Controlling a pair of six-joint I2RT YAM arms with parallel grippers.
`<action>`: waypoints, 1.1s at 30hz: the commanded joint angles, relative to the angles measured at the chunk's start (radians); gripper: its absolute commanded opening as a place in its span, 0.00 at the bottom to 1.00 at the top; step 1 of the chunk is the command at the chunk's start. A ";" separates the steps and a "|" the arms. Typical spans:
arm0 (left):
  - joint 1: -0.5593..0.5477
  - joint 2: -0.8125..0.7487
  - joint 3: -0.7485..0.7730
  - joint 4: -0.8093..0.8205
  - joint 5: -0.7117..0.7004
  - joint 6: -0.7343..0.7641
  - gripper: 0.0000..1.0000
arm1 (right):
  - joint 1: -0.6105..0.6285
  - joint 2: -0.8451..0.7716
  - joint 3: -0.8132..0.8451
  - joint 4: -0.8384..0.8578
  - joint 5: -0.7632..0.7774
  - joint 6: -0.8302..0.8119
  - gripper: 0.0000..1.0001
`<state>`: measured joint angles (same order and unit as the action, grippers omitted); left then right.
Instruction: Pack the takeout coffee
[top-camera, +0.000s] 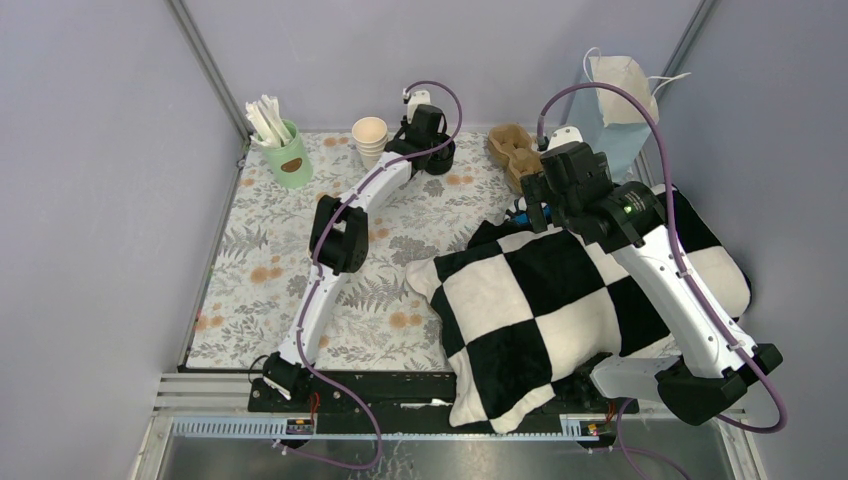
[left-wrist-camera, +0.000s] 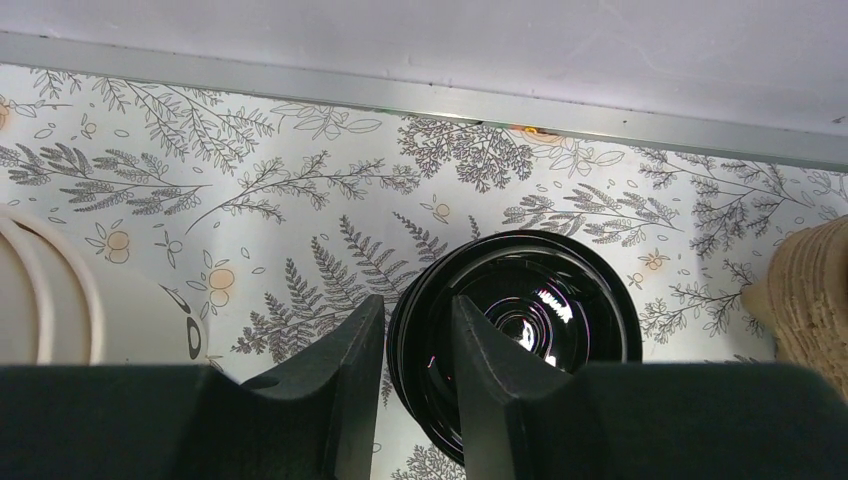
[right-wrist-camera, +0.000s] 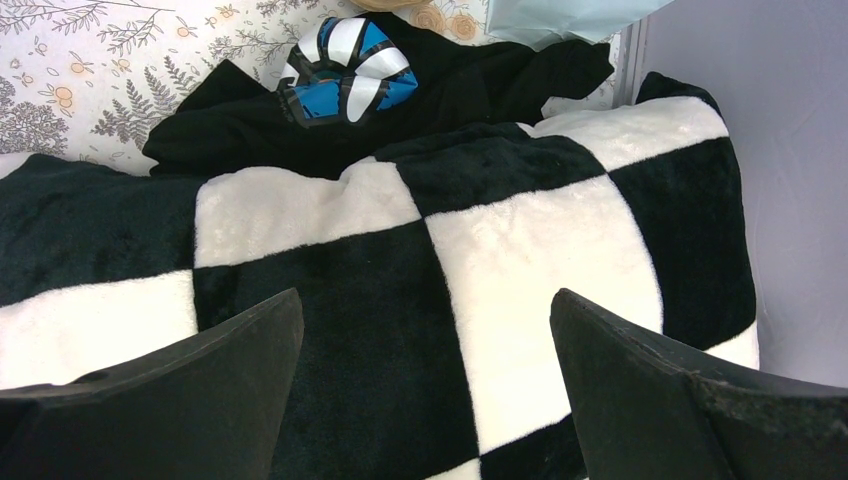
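Here the left gripper (left-wrist-camera: 415, 300) sits at the table's (top-camera: 250, 280) 12 o'clock. Its fingers stand a narrow gap apart, with the left rim of the black lid (left-wrist-camera: 545, 310) between them; the rim does not look pinched. The stack of cream cups (top-camera: 369, 138) stands just at the lid's 9 o'clock; whether one of them is the takeout coffee I cannot tell. The right gripper (right-wrist-camera: 425, 295) hangs spread wide over the checkered blanket (right-wrist-camera: 530, 270) at 3 o'clock.

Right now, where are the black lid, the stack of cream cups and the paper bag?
black lid (left-wrist-camera: 545, 310): left wrist view, its glossy top.
stack of cream cups (top-camera: 369, 127): top view, the uppermost cup's mouth.
paper bag (top-camera: 620, 120): top view, its front face.
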<state>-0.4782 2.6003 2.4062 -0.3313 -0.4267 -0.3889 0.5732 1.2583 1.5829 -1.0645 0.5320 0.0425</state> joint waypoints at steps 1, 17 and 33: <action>-0.003 -0.077 0.004 0.051 -0.020 0.010 0.34 | -0.006 -0.014 -0.001 0.019 -0.003 0.006 1.00; 0.009 -0.040 0.028 0.030 0.010 0.001 0.32 | -0.005 -0.010 0.000 0.018 -0.007 0.006 1.00; 0.018 -0.020 0.031 0.014 0.035 -0.016 0.30 | -0.006 -0.005 0.005 0.016 -0.006 0.006 1.00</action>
<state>-0.4667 2.5958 2.4062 -0.3305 -0.4107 -0.3931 0.5732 1.2583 1.5787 -1.0641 0.5312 0.0429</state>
